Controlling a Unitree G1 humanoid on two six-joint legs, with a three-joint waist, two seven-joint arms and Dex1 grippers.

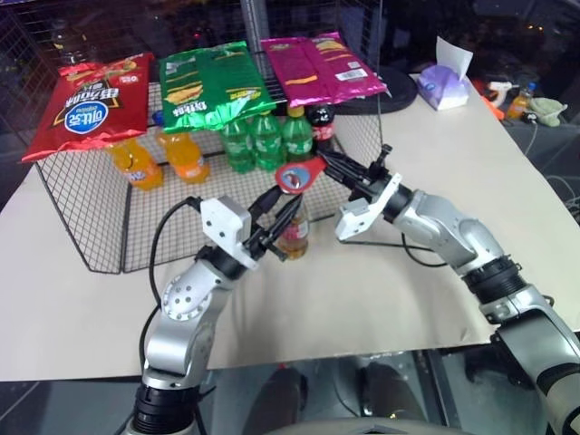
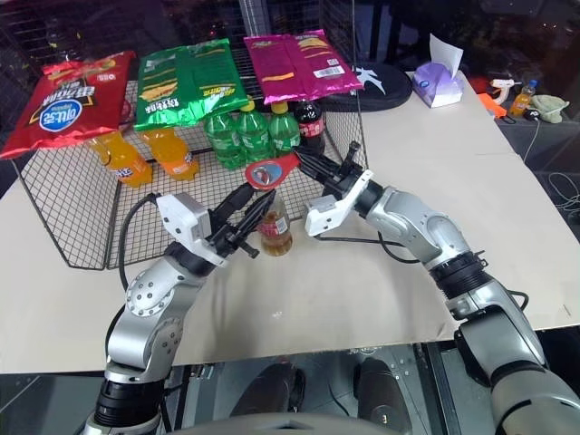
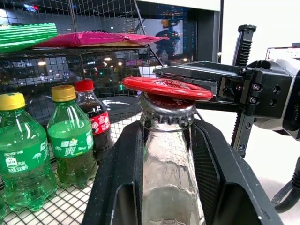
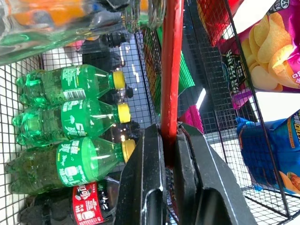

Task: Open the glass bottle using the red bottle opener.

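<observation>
left gripper (image 1: 276, 217): fingers clamped round the glass bottle (image 1: 294, 231), upright on the table (image 1: 362, 299) beside the wire rack (image 1: 100, 217)
right gripper (image 1: 328, 166): pinched tight on the red bottle opener (image 1: 299, 175), ring head seated on the cap (image 3: 167, 110)

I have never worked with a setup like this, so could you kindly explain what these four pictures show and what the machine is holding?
It is a two-armed robot at a table. Two pictures come from cameras on its head, two from cameras on its wrists. The left claw grips the glass bottle by the neck. The right claw is shut on the red bottle opener, whose ring sits on the bottle's cap. Behind stands a wire rack with green soda bottles, orange soda bottles, a cola bottle and chip bags on top. A tissue box sits farther right.
</observation>
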